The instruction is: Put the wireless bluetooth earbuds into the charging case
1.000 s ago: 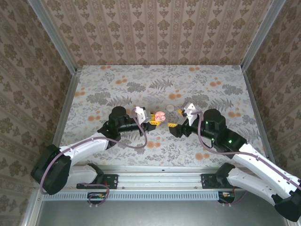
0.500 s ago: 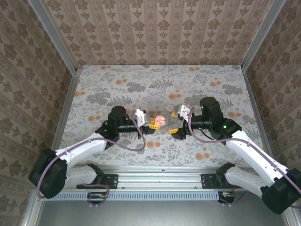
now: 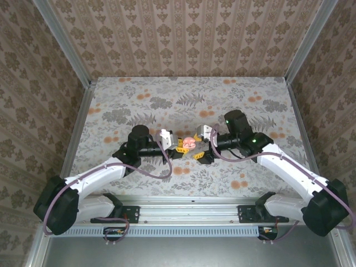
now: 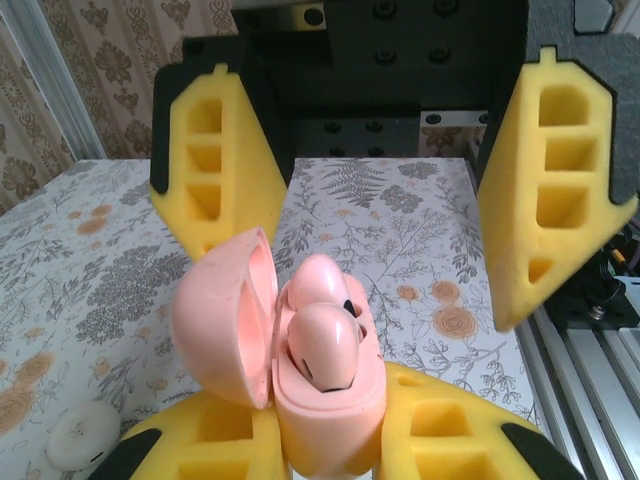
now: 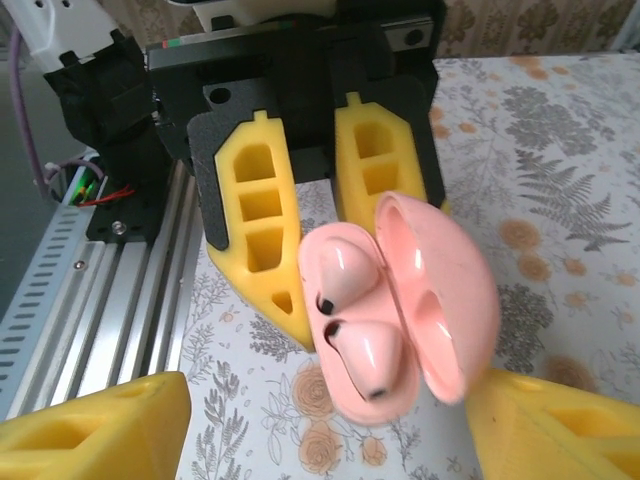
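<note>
Charging case (image 4: 330,435), lid open, is clamped in left gripper (image 3: 181,148); two earbuds (image 4: 322,348) seated inside. Fingers of right gripper (image 3: 198,144) are held apart, case just beyond them.

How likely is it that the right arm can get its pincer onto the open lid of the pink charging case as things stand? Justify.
Probably yes. The left pincer grips the charging case by its base, leaving the lid standing free, and the right pincer faces it, jaws apart, with nothing between.
</note>
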Controlling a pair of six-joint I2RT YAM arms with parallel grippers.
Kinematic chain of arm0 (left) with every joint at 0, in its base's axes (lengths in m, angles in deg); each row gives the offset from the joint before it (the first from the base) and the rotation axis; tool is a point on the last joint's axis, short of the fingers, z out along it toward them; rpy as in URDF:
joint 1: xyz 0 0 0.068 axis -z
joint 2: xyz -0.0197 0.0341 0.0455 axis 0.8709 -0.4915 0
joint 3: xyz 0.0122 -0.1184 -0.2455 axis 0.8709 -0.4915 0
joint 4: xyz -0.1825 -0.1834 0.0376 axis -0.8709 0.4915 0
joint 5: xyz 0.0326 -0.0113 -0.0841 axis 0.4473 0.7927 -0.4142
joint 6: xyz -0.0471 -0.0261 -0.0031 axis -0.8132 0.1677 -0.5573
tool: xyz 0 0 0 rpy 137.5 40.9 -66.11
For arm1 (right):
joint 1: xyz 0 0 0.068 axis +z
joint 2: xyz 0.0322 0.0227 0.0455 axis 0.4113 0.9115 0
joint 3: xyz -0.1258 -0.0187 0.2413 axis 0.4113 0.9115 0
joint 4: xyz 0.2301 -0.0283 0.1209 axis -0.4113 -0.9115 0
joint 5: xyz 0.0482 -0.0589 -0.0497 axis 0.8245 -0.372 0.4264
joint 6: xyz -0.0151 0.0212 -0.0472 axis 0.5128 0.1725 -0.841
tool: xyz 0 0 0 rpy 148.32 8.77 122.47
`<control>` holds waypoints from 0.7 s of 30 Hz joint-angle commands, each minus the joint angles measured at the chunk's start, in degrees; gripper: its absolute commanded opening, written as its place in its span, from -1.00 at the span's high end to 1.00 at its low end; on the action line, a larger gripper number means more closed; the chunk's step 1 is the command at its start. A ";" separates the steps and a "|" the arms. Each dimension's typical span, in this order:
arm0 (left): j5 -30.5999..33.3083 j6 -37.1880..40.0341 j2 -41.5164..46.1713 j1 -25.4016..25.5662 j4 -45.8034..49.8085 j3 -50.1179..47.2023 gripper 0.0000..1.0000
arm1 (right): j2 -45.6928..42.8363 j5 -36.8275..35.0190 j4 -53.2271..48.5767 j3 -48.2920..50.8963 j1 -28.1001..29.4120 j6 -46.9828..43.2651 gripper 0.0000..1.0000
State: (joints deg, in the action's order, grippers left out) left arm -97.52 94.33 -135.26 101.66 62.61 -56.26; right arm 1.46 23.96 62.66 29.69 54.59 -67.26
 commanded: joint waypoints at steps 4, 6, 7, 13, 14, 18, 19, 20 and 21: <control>-1.24 1.44 1.72 -0.43 0.62 1.98 0.96 | 3.71 4.14 -3.28 -4.54 1.16 -3.23 -0.36; -1.11 1.44 1.90 -0.51 0.90 1.99 0.96 | 3.73 4.10 -3.66 -4.81 1.16 -3.95 -0.32; -0.97 1.53 2.08 -0.50 1.06 1.84 0.96 | 3.49 4.01 -3.72 -4.90 1.16 -4.22 -0.31; -0.21 1.62 2.13 -0.56 1.41 1.35 0.96 | -0.02 3.19 -2.29 -3.73 1.16 -4.79 -0.23; -0.08 1.62 2.09 -0.50 1.38 1.30 0.96 | -1.04 2.97 -1.38 -2.99 1.16 -4.79 -0.20; 0.06 1.35 1.81 -0.51 1.01 1.18 0.96 | -5.07 2.41 0.87 -0.58 1.15 -4.51 -0.09; -0.01 1.38 1.72 -0.53 0.99 1.19 0.96 | -5.97 2.22 0.89 -0.26 1.10 -4.49 -0.07; -0.07 1.27 1.65 -0.50 0.94 1.22 0.96 | -6.70 1.73 0.67 0.09 1.07 -4.36 -0.06; -0.22 1.25 1.63 -0.50 0.92 1.28 0.96 | -7.36 1.13 0.58 0.34 1.01 -4.34 -0.05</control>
State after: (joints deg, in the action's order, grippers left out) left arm -97.72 94.95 -134.12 101.73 63.31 -56.15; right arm -3.61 24.75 62.72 28.88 55.38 -70.41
